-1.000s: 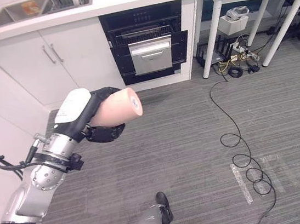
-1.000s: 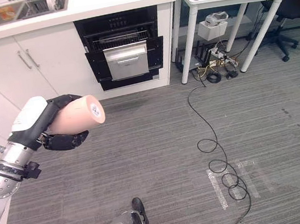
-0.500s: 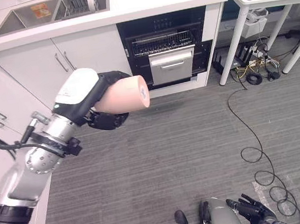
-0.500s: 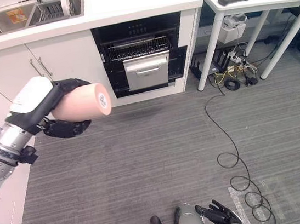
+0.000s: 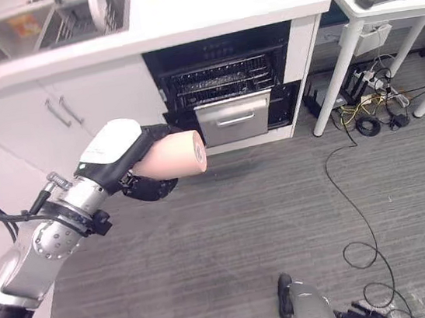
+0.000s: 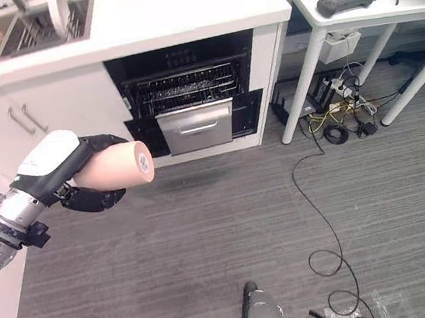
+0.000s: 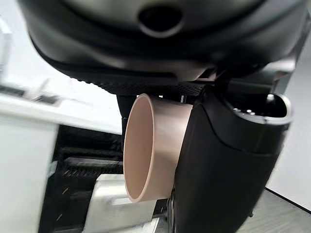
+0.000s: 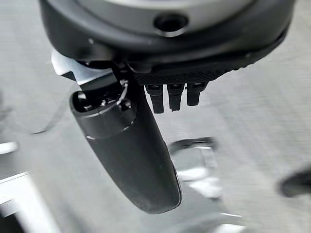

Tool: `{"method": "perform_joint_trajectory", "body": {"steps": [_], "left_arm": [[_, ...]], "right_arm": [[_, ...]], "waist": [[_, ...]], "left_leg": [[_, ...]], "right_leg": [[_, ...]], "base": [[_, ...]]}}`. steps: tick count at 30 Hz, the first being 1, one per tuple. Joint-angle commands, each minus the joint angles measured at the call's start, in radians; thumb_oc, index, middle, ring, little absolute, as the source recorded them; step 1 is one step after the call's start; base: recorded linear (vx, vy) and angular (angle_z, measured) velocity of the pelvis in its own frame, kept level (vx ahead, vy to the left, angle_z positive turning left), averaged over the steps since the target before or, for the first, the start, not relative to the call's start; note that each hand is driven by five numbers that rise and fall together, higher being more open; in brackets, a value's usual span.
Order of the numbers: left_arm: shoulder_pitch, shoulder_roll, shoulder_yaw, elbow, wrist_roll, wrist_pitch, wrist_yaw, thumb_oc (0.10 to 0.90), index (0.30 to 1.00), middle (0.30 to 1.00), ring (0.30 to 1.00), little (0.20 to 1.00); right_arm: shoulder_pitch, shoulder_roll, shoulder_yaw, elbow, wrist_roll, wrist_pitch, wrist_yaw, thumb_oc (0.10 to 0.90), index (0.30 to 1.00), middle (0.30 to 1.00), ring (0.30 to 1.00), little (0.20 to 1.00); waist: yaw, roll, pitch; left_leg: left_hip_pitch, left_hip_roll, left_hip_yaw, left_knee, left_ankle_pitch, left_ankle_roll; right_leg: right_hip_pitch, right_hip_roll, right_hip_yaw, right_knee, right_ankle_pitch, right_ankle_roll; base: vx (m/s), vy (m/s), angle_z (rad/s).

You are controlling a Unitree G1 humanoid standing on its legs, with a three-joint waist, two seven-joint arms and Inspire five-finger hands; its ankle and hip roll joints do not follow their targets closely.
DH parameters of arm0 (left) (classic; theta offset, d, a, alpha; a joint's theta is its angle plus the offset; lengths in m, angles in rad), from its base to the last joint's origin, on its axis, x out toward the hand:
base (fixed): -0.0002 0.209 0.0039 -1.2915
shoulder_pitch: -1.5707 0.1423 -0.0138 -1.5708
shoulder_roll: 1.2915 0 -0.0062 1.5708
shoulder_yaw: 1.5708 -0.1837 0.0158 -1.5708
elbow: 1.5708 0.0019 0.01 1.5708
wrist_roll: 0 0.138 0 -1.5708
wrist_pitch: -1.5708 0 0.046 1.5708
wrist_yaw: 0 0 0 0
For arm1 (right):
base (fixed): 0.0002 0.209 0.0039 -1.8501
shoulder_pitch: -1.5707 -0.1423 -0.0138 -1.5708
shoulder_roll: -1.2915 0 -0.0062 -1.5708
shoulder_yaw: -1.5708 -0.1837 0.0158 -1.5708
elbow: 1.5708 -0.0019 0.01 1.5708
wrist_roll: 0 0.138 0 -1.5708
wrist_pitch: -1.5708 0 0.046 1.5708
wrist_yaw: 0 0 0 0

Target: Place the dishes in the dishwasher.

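— Gripping what, the left hand (image 5: 141, 185)?
— A smooth peach-pink round cup (image 5: 171, 156), lying sideways inside its curled fingers, thumb across it.
— The right hand (image 8: 131, 145)?
— Empty over grey carpet; fingers barely visible, can't tell their spread.

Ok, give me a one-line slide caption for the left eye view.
Left hand carries a pink cup on its side over grey floor, facing the open dishwasher under the white counter.

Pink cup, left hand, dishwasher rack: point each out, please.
pink cup (image 5: 174, 154), left eye view, its side wall.
left hand (image 5: 109, 150), left eye view, its white-covered back.
dishwasher rack (image 6: 187, 88), right eye view, its wire grid.
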Motion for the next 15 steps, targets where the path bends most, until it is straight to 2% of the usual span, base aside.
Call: {"method": "perform_joint_trajectory", "body": {"steps": [1, 2, 3, 4, 5, 6, 8, 9, 12, 13, 14, 15], "left_arm": [[-0.160, 0.008, 0.163, 0.026, -0.107, -0.062, 0.083, 0.400, 0.300, 0.300, 0.300, 0.300], [-0.154, 0.004, 0.168, 0.028, -0.104, -0.067, 0.080, 0.400, 0.300, 0.300, 0.300, 0.300], [-0.145, -0.007, 0.173, 0.026, -0.094, -0.072, 0.084, 0.400, 0.300, 0.300, 0.300, 0.300], [-0.137, -0.018, 0.171, 0.014, -0.082, -0.065, 0.092, 0.400, 0.300, 0.300, 0.300, 0.300], [-0.124, -0.029, 0.171, 0.003, -0.067, -0.060, 0.100, 0.400, 0.300, 0.300, 0.300, 0.300], [-0.106, -0.047, 0.172, -0.012, -0.042, -0.052, 0.112, 0.400, 0.300, 0.300, 0.300, 0.300], [-0.075, -0.081, 0.179, -0.026, -0.003, -0.047, 0.129, 0.400, 0.300, 0.300, 0.300, 0.300], [-0.059, -0.106, 0.185, -0.028, 0.028, -0.047, 0.140, 0.400, 0.300, 0.300, 0.300, 0.300], [-0.040, -0.130, 0.200, -0.022, 0.061, -0.052, 0.153, 0.400, 0.300, 0.300, 0.300, 0.300], [-0.017, -0.147, 0.226, -0.017, 0.077, -0.055, 0.148, 0.400, 0.300, 0.300, 0.300, 0.300], [-0.016, -0.144, 0.230, -0.015, 0.074, -0.050, 0.144, 0.400, 0.300, 0.300, 0.300, 0.300], [-0.027, -0.145, 0.229, -0.005, 0.068, -0.065, 0.128, 0.400, 0.300, 0.300, 0.300, 0.300]], "right_arm": [[0.003, -0.083, -0.011, 0.002, -0.003, -0.024, 0.040, 0.800, 0.900, 0.900, 0.900, 0.900], [0.000, -0.083, -0.014, 0.006, -0.008, -0.021, 0.043, 0.800, 0.900, 0.900, 0.900, 0.900], [-0.003, -0.082, -0.017, 0.009, -0.012, -0.015, 0.043, 0.800, 0.900, 0.900, 0.900, 0.900], [-0.003, -0.079, -0.014, 0.006, -0.013, -0.009, 0.038, 0.800, 0.900, 0.900, 0.900, 0.900], [-0.004, -0.076, -0.009, 0.004, -0.011, -0.004, 0.031, 0.800, 0.900, 0.900, 0.900, 0.900], [-0.005, -0.070, 0.000, 0.004, -0.010, 0.006, 0.021, 0.800, 0.900, 0.900, 0.900, 0.900], [-0.006, -0.061, 0.011, 0.011, -0.030, 0.010, 0.013, 0.800, 0.900, 0.900, 0.900, 0.900], [-0.006, -0.055, 0.015, 0.019, -0.044, 0.008, 0.009, 0.800, 0.900, 0.900, 0.900, 0.900], [-0.008, -0.043, 0.022, 0.028, -0.051, 0.005, -0.003, 0.800, 0.900, 0.900, 0.900, 0.900], [-0.011, -0.027, 0.028, 0.031, -0.055, 0.015, -0.030, 0.800, 0.900, 0.900, 0.900, 0.900], [-0.010, -0.023, 0.026, 0.029, -0.053, 0.021, -0.036, 0.800, 0.900, 0.900, 0.900, 0.900], [-0.002, -0.012, 0.016, 0.028, -0.041, 0.026, -0.039, 0.800, 0.900, 0.900, 0.900, 0.900]], "waist": [[0.014, 0.037, -0.025], [0.016, 0.039, -0.025], [0.019, 0.041, -0.018], [0.027, 0.045, -0.009], [0.040, 0.052, -0.008], [0.055, 0.069, -0.005], [0.076, 0.086, -0.007], [0.083, 0.080, -0.014], [0.085, 0.079, -0.027], [0.092, 0.074, -0.047], [0.097, 0.071, -0.052], [0.098, 0.061, -0.061]], "left_leg": [[-0.156, -0.111, 0.055, -0.235, -0.056, 0.122], [-0.152, -0.116, 0.053, -0.259, -0.082, 0.116], [-0.165, -0.124, 0.081, -0.331, -0.064, 0.119], [-0.201, -0.141, 0.097, -0.391, -0.020, 0.129], [-0.232, -0.158, 0.083, -0.431, 0.004, 0.124], [-0.297, -0.152, 0.060, -0.431, 0.020, 0.111], [-0.379, -0.127, 0.047, -0.431, 0.059, 0.094], [-0.399, -0.126, 0.049, -0.431, 0.053, 0.081], [-0.395, -0.111, 0.085, -0.431, 0.045, 0.089], [-0.367, -0.122, 0.090, -0.431, 0.005, 0.109], [-0.361, -0.136, 0.078, -0.431, -0.009, 0.118], [-0.337, -0.146, 0.098, -0.431, -0.036, 0.141]], "right_leg": [[0.107, 0.036, 0.033, -0.079, -0.041, 0.109], [0.127, 0.046, 0.045, -0.079, -0.064, 0.117], [0.143, 0.054, 0.046, -0.079, -0.071, 0.120], [0.148, 0.066, 0.048, -0.079, -0.061, 0.116], [0.160, 0.081, 0.062, -0.079, -0.069, 0.116], [0.180, 0.110, 0.076, -0.079, -0.083, 0.114], [0.208, 0.141, 0.090, -0.079, -0.106, 0.107], [0.235, 0.139, 0.097, -0.079, -0.134, 0.111], [0.253, 0.140, 0.088, -0.079, -0.156, 0.115], [0.283, 0.139, 0.099, -0.079, -0.186, 0.127], [0.297, 0.140, 0.104, -0.079, -0.193, 0.128], [0.342, 0.135, 0.084, -0.079, -0.163, 0.143]], "base": [[0.43, -0.071, -0.28], [0.54, -0.033, -0.22], [0.34, 0.006, -0.21], [0.27, 0.029, -0.28], [0.30, 0.055, -0.35], [0.37, 0.068, -0.28], [0.43, 0.082, -0.56], [0.40, 0.087, -0.71], [0.29, 0.081, -0.43], [0.45, 0.143, -0.41], [0.54, 0.151, -0.38], [0.44, 0.124, -0.17]]}}
